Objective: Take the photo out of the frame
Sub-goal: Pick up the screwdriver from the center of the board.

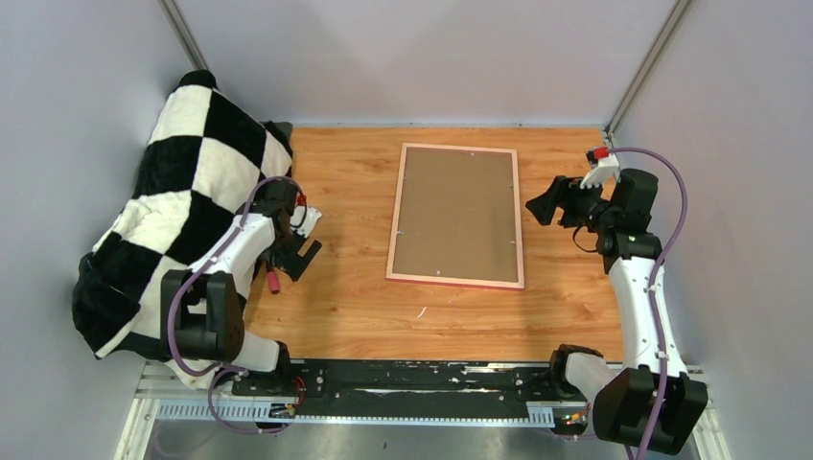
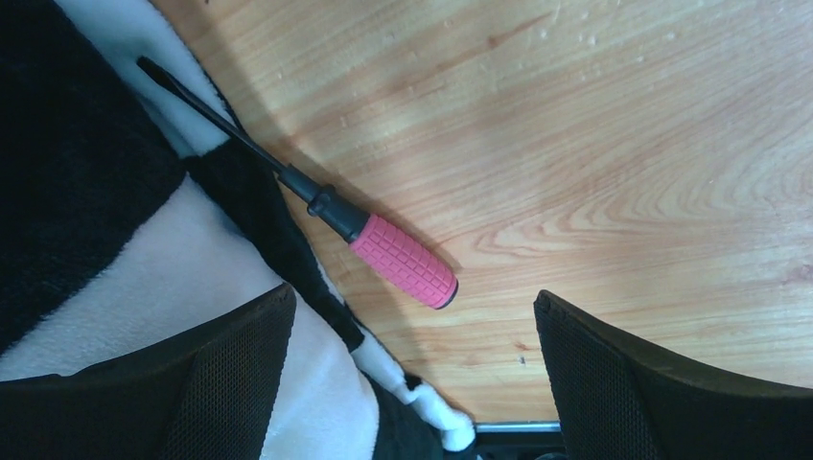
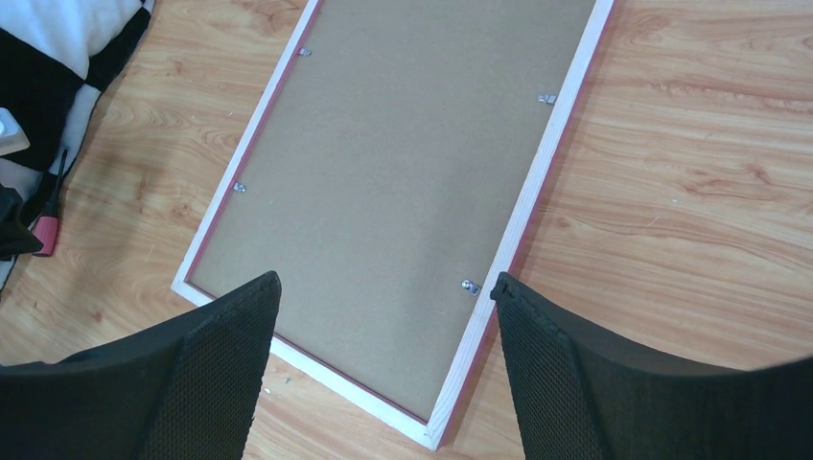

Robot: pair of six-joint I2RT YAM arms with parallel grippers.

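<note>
Pale grey walls (image 1: 422, 57) close in a wooden table (image 1: 355, 316), with both arms bolted at its near edge. A black-and-white checked blanket (image 1: 182, 201) is heaped along the table's left side. The frame (image 1: 455, 282) lies flat near the middle of the table, face down, its narrow pink border around a plain brown backing board (image 1: 458, 213). The photo cannot be seen from this side. The right gripper (image 1: 543, 203) hangs just off the frame's right edge, pointing towards it. Its jaws are spread wide and hold nothing; in the wrist view one corner of the frame lies below the gap between them. The left gripper (image 1: 307, 238) sits beside the blanket, well apart from the frame, jaws also wide apart and empty. Just under it a screwdriver (image 2: 401, 260) lies untouched, its pink handle on the wood and its dark shaft reaching over the blanket's edge. Small metal clips (image 3: 470, 286) sit along the frame's inner edges against the board.
</note>
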